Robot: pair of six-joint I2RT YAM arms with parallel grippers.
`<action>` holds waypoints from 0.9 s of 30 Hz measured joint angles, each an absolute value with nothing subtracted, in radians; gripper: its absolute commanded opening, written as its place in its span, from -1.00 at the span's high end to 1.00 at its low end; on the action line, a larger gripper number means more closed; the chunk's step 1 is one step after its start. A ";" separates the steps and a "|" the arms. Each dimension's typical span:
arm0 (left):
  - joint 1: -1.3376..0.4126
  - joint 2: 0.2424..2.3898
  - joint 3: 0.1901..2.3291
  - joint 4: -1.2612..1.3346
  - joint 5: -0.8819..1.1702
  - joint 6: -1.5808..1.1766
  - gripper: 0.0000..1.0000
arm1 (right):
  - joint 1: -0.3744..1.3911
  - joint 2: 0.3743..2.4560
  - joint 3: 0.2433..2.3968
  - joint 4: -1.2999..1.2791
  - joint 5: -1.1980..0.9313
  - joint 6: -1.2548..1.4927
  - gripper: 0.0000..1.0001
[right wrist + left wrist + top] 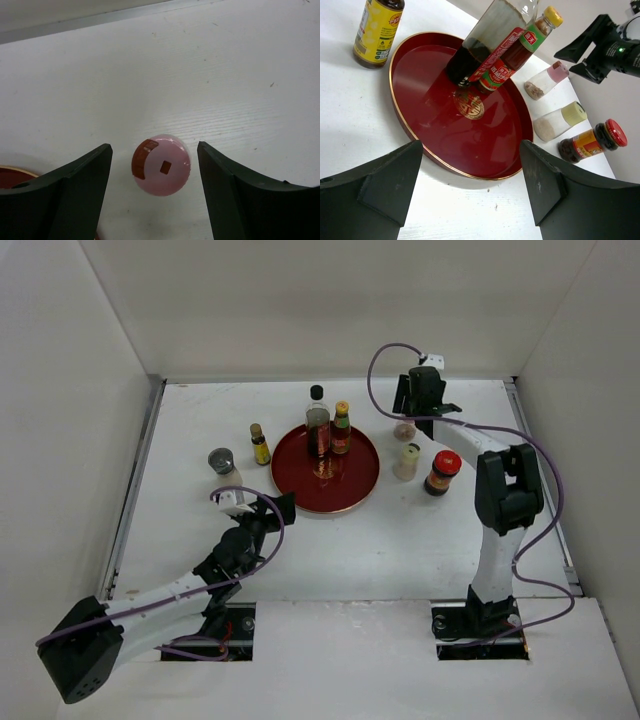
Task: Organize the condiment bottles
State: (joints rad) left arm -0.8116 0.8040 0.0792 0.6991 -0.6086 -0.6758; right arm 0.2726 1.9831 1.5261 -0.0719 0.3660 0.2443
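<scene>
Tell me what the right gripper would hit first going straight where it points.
The pink-lidded shaker: it stands centred between the open fingers of the right gripper, top facing the camera. The remaining gap is hard to judge.

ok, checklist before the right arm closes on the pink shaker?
1. Right gripper open: ok, jaws wide.
2. Pink-lidded shaker between the fingers: ok, roughly centred in the right wrist view, no contact visible.
3. Shaker upright: ok.
4. Clearance from the pale-lidded shaker: ok, the two stand apart.
5. Gripper height over the lid: cannot tell.
6. Free spot on the tray: ok, near half bare; the tall black-capped bottle and yellow-capped bottle stand at the far side. The left gripper is open by the near rim, so watch it.
</scene>
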 measured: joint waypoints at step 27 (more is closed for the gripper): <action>-0.805 0.820 0.079 0.707 -0.605 -0.681 -0.55 | 0.375 1.710 1.364 0.041 0.330 0.280 0.16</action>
State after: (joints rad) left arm -0.8051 0.8200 0.0792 0.7071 -0.6048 -0.6811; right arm 0.3748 1.7096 1.3640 0.0410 0.3302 0.2798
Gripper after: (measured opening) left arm 0.772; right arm 0.548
